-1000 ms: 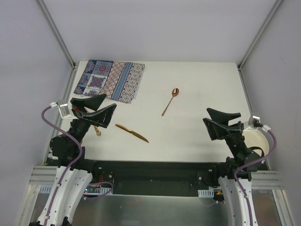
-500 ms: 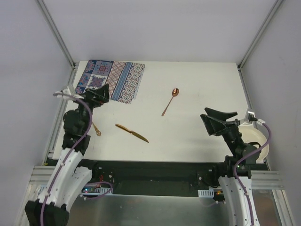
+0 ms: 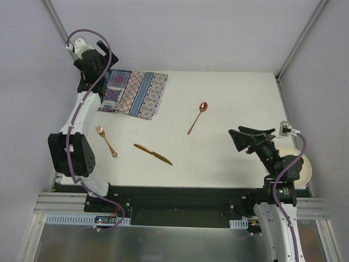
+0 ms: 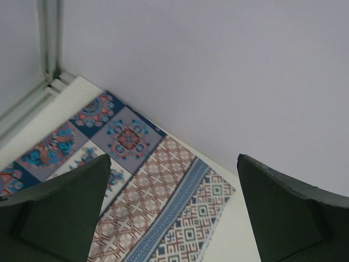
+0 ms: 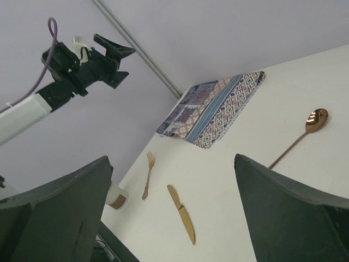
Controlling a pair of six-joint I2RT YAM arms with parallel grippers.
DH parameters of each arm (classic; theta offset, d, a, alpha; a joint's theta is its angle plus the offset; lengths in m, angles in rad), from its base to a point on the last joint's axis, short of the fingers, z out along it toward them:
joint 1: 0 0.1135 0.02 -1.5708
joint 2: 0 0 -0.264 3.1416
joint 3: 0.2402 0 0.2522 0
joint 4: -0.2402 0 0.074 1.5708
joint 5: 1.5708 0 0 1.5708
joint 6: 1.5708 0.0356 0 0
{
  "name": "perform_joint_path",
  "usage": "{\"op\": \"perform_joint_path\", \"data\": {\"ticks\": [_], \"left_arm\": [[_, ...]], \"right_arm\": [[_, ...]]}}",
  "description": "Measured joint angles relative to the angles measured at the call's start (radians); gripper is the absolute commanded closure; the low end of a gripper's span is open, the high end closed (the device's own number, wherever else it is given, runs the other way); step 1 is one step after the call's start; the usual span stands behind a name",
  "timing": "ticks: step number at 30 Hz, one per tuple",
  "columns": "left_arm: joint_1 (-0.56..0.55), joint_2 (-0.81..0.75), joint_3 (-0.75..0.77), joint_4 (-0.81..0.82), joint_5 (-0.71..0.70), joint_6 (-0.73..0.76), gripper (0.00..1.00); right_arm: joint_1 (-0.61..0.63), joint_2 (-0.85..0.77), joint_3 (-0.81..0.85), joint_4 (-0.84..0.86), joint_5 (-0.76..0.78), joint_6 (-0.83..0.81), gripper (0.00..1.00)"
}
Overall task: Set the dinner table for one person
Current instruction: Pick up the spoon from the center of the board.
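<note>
L pincer (image 4: pixel 172 218) is wide open w/ nothing btwn its fingers. My L arm is stretched up and it hangs high over the far-L corner of the table (image 3: pixel 234 93), looking down on the placemat (image 3: pixel 136 93). The table is the big white top in front of both my bases, w/ frame rails at its edges. The placemat lies at that far-L corner, blue/red pattern, a bit rumpled and set at an angle. R pincer (image 5: pixel 174 213) is also wide open and empty, held high over the near-R part of the table and aimed toward the middle. The spoon (image 3: pixel 197 117) lies about mid-table on a diagonal, bowl end farther from me. The knife (image 3: pixel 152 154) is nearer me and L of centre. The fork (image 3: pixel 106 141) is further L, apart from the knife, just my side of the placemat. A pale plate (image 3: pixel 304 166) sits at the near-R edge beside my R arm, partly hidden by it.
</note>
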Motion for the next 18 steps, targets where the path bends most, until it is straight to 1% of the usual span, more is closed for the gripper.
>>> {"op": "perform_joint_path", "data": {"ticks": [3, 5, 8, 9, 10, 11, 13, 15, 18], "left_arm": [[0.001, 0.103, 0.16, -0.079, -0.113, 0.053, 0.01], [0.008, 0.16, 0.241, -0.119, -0.181, 0.074, 0.01], [0.052, 0.191, 0.259, -0.151, -0.181, 0.042, 0.01], [0.082, 0.192, 0.235, -0.163, -0.132, -0.023, 0.01], [0.116, 0.192, 0.223, -0.166, -0.107, -0.048, 0.01], [0.154, 0.192, 0.188, -0.144, -0.071, -0.101, 0.01], [0.246, 0.192, 0.093, -0.1, 0.029, -0.232, 0.01], [0.324, 0.197, -0.014, -0.054, 0.1, -0.334, 0.01], [0.389, 0.234, -0.114, -0.014, 0.18, -0.439, 0.01]], "right_arm": [[0.0, 0.014, 0.005, -0.044, 0.004, -0.043, 0.04], [0.0, 0.024, 0.005, -0.064, 0.007, -0.065, 0.04], [0.0, 0.04, 0.005, -0.085, 0.012, -0.092, 0.04], [0.0, 0.044, 0.005, -0.092, 0.015, -0.101, 0.04], [0.0, 0.048, 0.005, -0.098, 0.018, -0.108, 0.04], [0.0, 0.051, 0.005, -0.104, 0.022, -0.117, 0.04], [0.0, 0.054, 0.005, -0.117, 0.032, -0.134, 0.04], [0.001, 0.053, 0.005, -0.127, 0.042, -0.153, 0.04], [0.006, 0.053, 0.005, -0.149, 0.061, -0.18, 0.04]]}}
